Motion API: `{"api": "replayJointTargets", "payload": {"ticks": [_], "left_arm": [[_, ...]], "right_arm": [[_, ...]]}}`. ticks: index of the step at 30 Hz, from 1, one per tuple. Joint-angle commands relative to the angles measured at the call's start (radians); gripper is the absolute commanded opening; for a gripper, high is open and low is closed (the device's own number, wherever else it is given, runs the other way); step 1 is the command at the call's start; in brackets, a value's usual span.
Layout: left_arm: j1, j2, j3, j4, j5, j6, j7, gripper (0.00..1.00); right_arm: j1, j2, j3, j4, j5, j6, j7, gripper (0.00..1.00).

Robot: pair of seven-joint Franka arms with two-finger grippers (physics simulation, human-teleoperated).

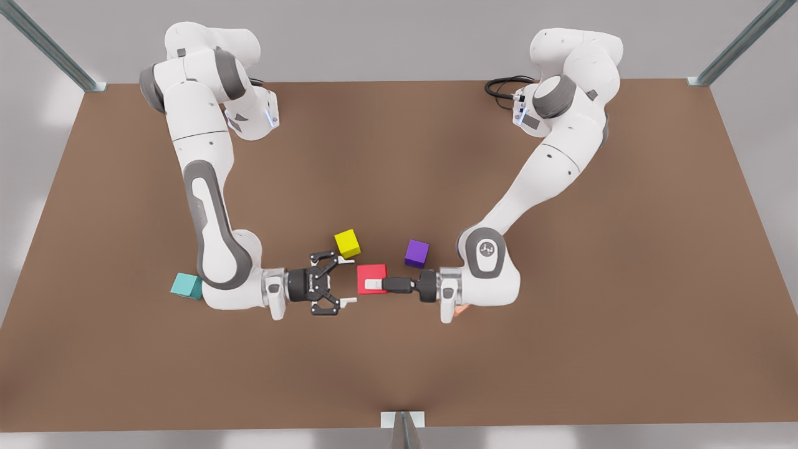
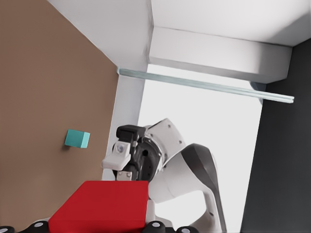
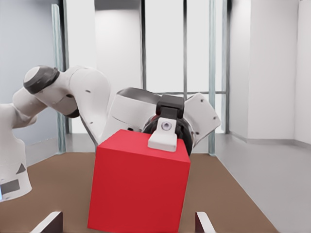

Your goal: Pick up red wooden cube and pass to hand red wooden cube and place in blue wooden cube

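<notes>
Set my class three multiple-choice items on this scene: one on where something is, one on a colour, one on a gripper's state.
1. Where is the teal cube?
A. On the table at the front view's left
B. On top of the yellow cube
C. In a gripper

2. What colour is the cube held off the table?
A. Purple
B. Yellow
C. Red

3. How is the right gripper?
A. Shut on the purple cube
B. Open
C. Shut and empty

Answers:
1 A: the teal cube rests on the table beside an arm.
2 C: the left gripper is shut on the red cube.
3 B: the right gripper has its fingers spread, facing that cube.
</notes>
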Motion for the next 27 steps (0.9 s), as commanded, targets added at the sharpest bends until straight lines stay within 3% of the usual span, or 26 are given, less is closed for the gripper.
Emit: {"api": "replayJointTargets", "payload": {"ticks": [1, 17, 19, 20, 21, 23, 24, 25, 27], "left_arm": [[-0.005, 0.002, -0.002, 0.000, -0.013, -0.001, 0.069, 0.61], [-0.028, 0.014, 0.000, 0.010, -0.013, 0.007, 0.091, 0.61], [-0.028, 0.016, 0.000, 0.010, -0.011, 0.007, 0.092, 0.61], [-0.028, 0.016, 0.000, 0.010, -0.011, 0.007, 0.092, 0.61], [-0.028, 0.016, 0.000, 0.010, -0.011, 0.007, 0.092, 0.61], [-0.028, 0.016, 0.001, 0.008, -0.011, 0.007, 0.092, 0.61], [-0.026, 0.014, 0.001, 0.007, -0.013, 0.005, 0.092, 0.65], [-0.026, 0.014, 0.000, 0.007, -0.013, 0.007, 0.092, 0.97], [-0.023, 0.013, 0.000, 0.003, -0.048, 0.005, 0.086, 1.00]], "right_arm": [[0.007, -0.001, 0.000, 0.001, 0.004, 0.007, -0.131, 1.00], [0.039, 0.003, 0.008, 0.005, 0.026, 0.043, -0.128, 0.98], [0.045, 0.003, 0.008, 0.007, 0.026, 0.043, -0.129, 0.86], [0.048, 0.005, 0.008, 0.011, 0.026, 0.044, -0.134, 0.66], [0.047, 0.005, 0.008, 0.011, 0.026, 0.044, -0.136, 0.55], [0.047, 0.003, 0.008, 0.011, 0.026, 0.044, -0.131, 0.55], [0.047, 0.003, 0.008, 0.013, 0.026, 0.044, -0.131, 0.54], [0.045, 0.003, 0.006, 0.014, 0.026, 0.044, -0.129, 0.53], [0.043, 0.003, 0.006, 0.017, 0.026, 0.044, -0.129, 0.48]]}}
